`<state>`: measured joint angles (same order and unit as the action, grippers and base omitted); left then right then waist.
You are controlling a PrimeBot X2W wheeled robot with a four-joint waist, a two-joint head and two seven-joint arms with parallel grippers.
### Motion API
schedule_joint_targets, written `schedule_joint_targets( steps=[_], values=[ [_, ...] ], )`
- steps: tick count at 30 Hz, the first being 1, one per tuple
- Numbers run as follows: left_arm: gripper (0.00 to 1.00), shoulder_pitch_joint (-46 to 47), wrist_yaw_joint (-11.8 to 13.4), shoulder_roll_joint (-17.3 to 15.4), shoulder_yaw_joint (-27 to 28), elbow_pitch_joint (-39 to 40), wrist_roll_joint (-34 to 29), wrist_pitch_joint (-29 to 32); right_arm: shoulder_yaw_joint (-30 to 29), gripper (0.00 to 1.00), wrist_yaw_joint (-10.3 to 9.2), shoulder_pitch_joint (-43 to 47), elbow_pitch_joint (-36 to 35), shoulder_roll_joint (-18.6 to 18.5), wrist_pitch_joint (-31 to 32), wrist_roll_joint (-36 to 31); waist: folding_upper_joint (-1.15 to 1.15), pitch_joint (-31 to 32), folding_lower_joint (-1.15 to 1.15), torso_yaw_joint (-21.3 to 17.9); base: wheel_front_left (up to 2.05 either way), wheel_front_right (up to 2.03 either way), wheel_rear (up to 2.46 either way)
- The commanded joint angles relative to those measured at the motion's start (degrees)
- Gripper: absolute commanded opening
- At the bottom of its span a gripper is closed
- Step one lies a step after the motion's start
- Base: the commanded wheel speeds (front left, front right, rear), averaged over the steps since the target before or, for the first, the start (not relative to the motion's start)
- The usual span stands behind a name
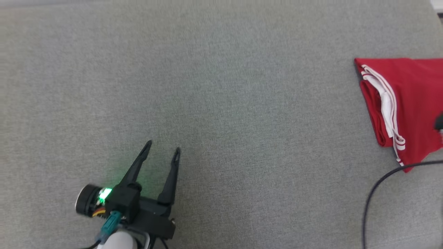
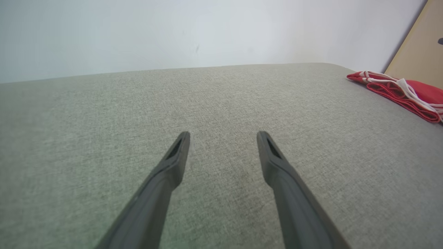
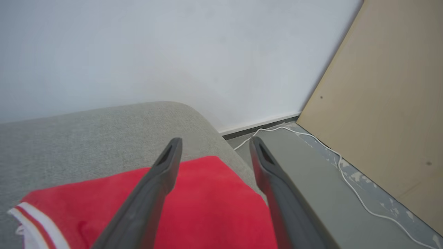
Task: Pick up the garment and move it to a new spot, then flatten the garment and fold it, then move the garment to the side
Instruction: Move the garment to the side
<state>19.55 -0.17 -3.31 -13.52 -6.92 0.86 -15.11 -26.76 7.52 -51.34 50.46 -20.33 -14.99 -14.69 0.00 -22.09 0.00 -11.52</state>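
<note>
Right fingers (image 3: 169, 159) wide, empty, over folded garment (image 3: 207, 207).
Left fingers (image 1: 172, 173) likewise, but over bare cushion; lift right straight up, clear of fold at cushion (image 1: 221, 103) edge.

In the head view the garment (image 1: 412, 103) runs past the right edge, so its far part is cut off. A dark blurred shape (image 1: 439, 122) at that same edge overlaps it; what it is cannot be told. The black cable (image 1: 367, 211) leaves by the bottom edge at the lower right. The left gripper (image 1: 163, 146) is cut off at the wrist by the bottom edge.

In the right wrist view the fingers (image 3: 148, 193) of the right gripper (image 3: 215, 139) hide strips of the garment, and its near part is lost below the bottom edge. They do not touch the cloth. The white cord (image 3: 377, 215) exits at the lower right corner.

In the left wrist view a dark speck (image 2: 440, 40) at the upper right edge is too small to identify.
</note>
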Motion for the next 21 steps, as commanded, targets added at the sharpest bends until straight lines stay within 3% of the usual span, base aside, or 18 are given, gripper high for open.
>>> schedule_joint_targets(
  steps=[1, 10, 21],
  values=[
    [1.00, -1.9, 0.5, -0.3, 0.7, -0.3, 0.4, -0.1, 1.5, 1.00, -0.06, 2.3, -1.3, 1.6, -0.2, 1.6, 0.00, 2.8, 0.00, 0.4, 0.00, 0.00, 0.00],
    [1.00, -6.2, 2.9, -0.1, 6.4, -0.2, 1.7, -0.1, 16.0, 1.00, -0.06, 10.9, -10.6, 7.5, -0.2, 11.1, 0.00, 9.3, 0.00, 1.0, 0.00, 0.00, 0.00],
    [1.00, -10.4, 3.7, 0.1, 10.1, -1.5, 1.6, -0.1, 28.8, 1.00, -0.06, 21.4, -18.9, 9.0, -0.2, 22.0, 0.00, 14.1, 0.00, 4.2, 0.00, 0.00, 0.00]
  ],
)
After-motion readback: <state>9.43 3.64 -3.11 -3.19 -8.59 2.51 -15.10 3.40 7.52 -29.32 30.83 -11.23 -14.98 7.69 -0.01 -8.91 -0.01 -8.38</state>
